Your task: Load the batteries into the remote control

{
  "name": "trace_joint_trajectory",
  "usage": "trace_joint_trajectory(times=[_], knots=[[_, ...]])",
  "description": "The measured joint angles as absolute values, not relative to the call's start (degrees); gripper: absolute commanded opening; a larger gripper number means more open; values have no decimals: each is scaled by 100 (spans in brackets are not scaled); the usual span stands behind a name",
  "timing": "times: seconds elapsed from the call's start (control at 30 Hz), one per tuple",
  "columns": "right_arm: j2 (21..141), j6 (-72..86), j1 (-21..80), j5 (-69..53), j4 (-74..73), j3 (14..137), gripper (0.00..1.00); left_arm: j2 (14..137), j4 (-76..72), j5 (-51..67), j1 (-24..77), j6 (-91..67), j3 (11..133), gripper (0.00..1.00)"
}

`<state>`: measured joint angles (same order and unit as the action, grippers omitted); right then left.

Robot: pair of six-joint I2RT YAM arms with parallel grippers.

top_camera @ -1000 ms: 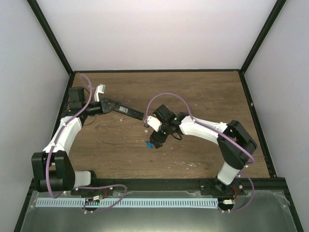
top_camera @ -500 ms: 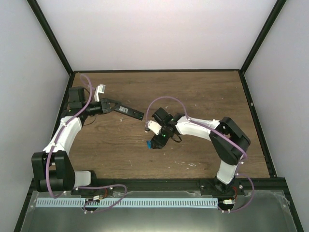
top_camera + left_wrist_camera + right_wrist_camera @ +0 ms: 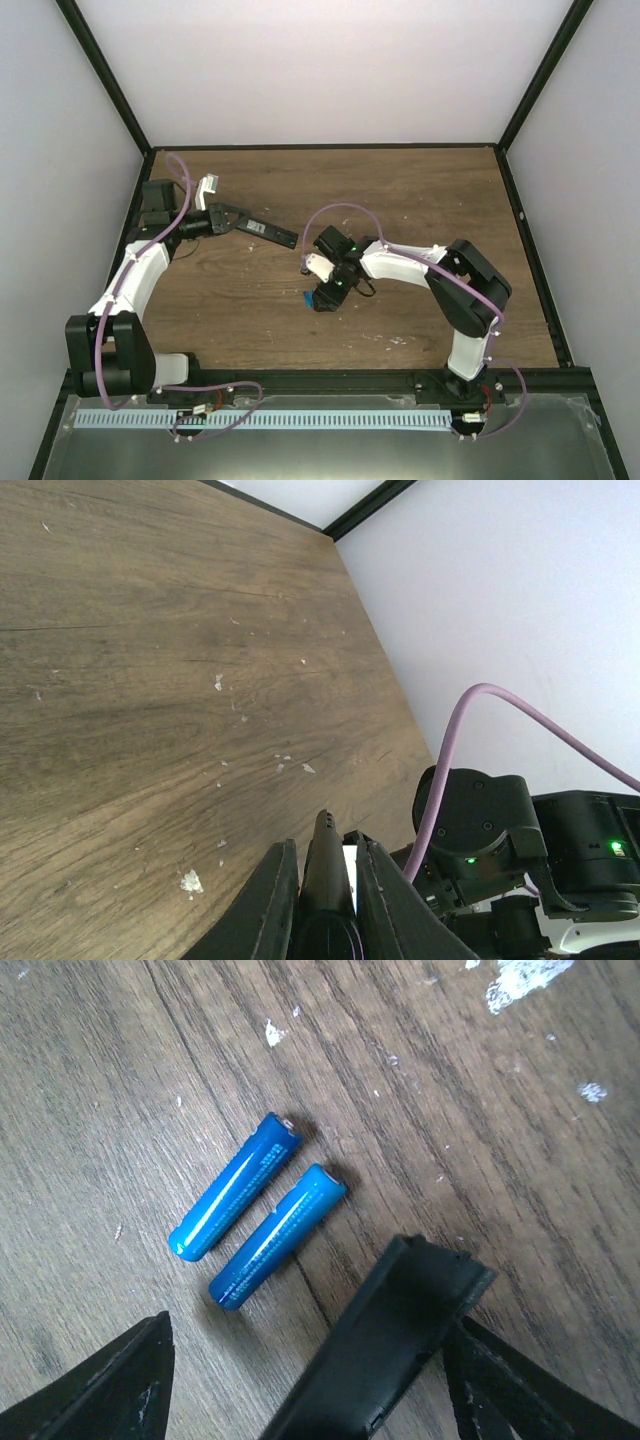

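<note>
The remote control [image 3: 262, 229] is a slim black bar held off the table at the back left. My left gripper [image 3: 220, 217] is shut on its near end; in the left wrist view the remote [image 3: 326, 875] sits clamped between the two fingers of that gripper [image 3: 323, 842]. Two blue batteries [image 3: 235, 1185] [image 3: 278, 1235] lie side by side on the wood, seen as a blue spot in the top view [image 3: 308, 297]. My right gripper [image 3: 321, 296] [image 3: 308, 1360] hangs low beside them, jaws wide apart. A short black cover piece [image 3: 395, 1340] lies between its fingers, against the right one.
The wooden table [image 3: 420, 200] has black frame rails and white walls on three sides. White specks and scuffs [image 3: 525, 975] dot the wood near the batteries. The right arm's purple cable [image 3: 470, 720] and wrist show close behind the remote's tip.
The right arm has drawn left and lower over the batteries, its elbow folding in. The left arm and remote have not moved.
</note>
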<state>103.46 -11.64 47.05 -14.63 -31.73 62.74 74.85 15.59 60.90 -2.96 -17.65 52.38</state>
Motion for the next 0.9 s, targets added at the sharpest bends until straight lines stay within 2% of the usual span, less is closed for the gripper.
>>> trace_joint_trajectory(times=[0.63,0.9], knots=[[10527,-1194,4626,-1433,-3179,6449,45,7529,1568,6095,-303,-1752,5238,0],[10536,-1201,4541,-1520,-3177,6449,49,7559,1575,6119,-340,-1750,5238,0]])
